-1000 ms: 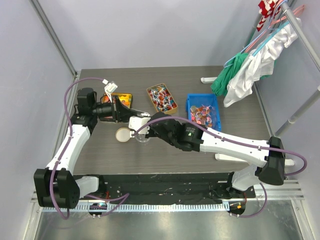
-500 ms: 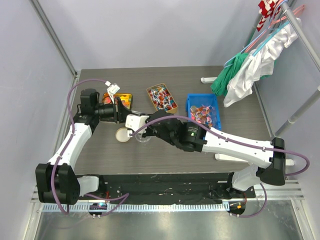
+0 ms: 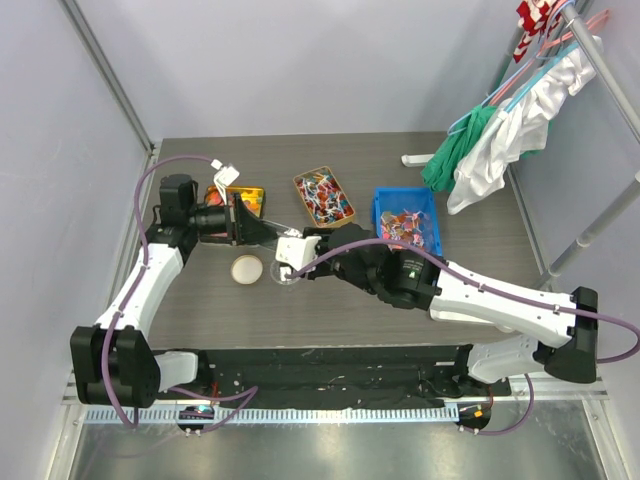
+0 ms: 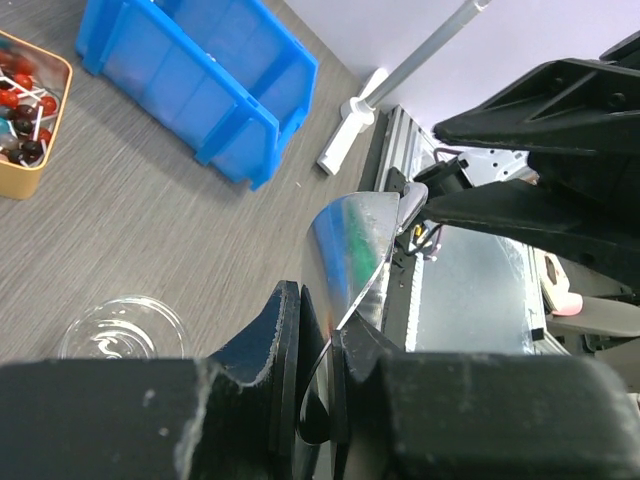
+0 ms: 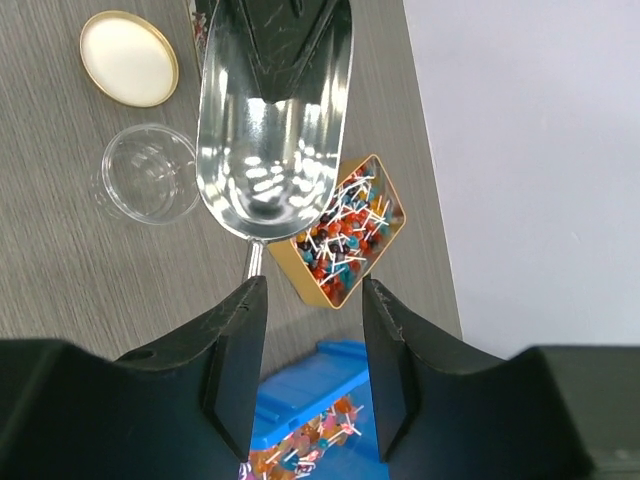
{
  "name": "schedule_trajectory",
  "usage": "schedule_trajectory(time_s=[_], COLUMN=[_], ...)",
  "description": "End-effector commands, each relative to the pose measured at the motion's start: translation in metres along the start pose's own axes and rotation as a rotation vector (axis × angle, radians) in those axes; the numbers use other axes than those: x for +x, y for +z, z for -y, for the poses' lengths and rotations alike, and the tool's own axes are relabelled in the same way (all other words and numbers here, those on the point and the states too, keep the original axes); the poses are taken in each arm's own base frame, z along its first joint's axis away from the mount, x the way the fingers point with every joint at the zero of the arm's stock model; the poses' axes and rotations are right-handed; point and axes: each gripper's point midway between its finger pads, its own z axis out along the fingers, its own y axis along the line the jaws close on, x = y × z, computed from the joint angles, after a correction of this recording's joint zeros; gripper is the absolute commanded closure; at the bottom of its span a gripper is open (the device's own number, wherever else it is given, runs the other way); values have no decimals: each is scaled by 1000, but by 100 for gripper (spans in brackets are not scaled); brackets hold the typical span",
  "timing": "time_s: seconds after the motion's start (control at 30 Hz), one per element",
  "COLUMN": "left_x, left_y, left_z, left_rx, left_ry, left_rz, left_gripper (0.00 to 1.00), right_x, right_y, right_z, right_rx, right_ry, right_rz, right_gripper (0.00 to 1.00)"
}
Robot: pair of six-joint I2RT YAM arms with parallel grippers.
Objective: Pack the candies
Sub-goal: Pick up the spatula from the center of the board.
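Observation:
The candies fill a gold tin and a blue bin; the right wrist view shows them in the tin and in the bin. My left gripper is shut on the rim of a metal scoop, holding it above the table. The empty scoop hangs over a clear jar. My right gripper is open just behind the scoop's thin handle, which sits by its left finger, ungripped. A gold lid lies beside the jar.
An orange tin sits behind the left gripper. A white bar lies at the back right. Clothes hang from a rack off the table's right edge. The blue bin stands right of the jar.
My right gripper has opened off the scoop's handle and drawn a little to the right. The left gripper keeps the scoop, held still.

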Motion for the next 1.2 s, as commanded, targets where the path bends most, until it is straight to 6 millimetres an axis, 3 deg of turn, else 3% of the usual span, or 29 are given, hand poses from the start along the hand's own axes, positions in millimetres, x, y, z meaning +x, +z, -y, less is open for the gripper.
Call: schedule_trajectory(time_s=[0.0, 0.2, 0.37, 0.93, 1.07, 1.17], left_x=[-11, -11, -9, -8, -7, -6], left_y=[-2, -3, -3, -3, -3, -3], left_z=[13, 13, 10, 10, 10, 10], left_rx=[51, 47, 35, 34, 33, 32], left_ry=[28, 28, 28, 29, 32, 35], left_rz=[1, 3, 5, 6, 6, 6], left_gripper=[100, 100, 100, 100, 100, 100], right_x=[-5, -6, -16, -9, -9, -11], right_y=[3, 14, 10, 40, 40, 37], right_z=[-2, -9, 0, -3, -1, 4], right_rx=[0, -15, 2, 65, 80, 95], right_ry=[4, 18, 65, 56, 62, 64], right_rz=[52, 53, 76, 31, 37, 43], right_gripper=[52, 52, 52, 52, 55, 64])
